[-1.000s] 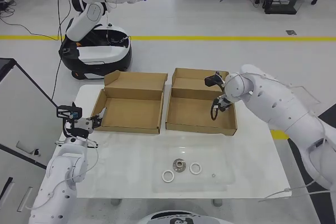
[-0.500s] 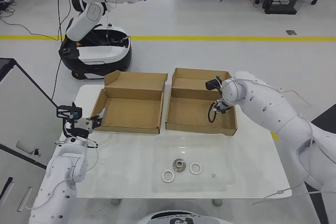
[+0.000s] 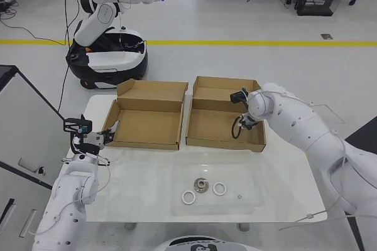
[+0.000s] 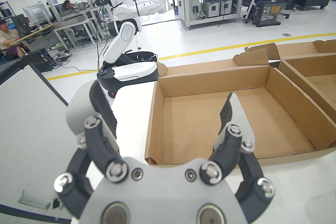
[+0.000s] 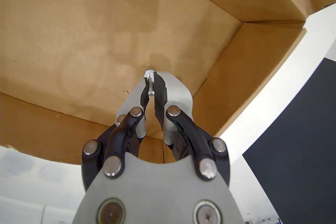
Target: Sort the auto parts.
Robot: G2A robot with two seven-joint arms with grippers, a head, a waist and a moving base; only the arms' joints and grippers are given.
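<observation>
The claw (image 5: 153, 88) has its two black pads pressed against a small silver bolt (image 5: 150, 82), threaded shank between them and hex head pointing at the brown floor of a cardboard box (image 5: 78, 25). It hangs inside the box near a corner where two walls meet; whether the head touches the floor cannot be told. Beyond the near wall runs a white strip of worktop (image 5: 273, 93)

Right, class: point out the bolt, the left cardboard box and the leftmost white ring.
bolt (image 5: 150, 85), right wrist view, threaded shank.
left cardboard box (image 3: 144, 125), top view, bare floor.
leftmost white ring (image 3: 183, 198), top view, its band.
</observation>
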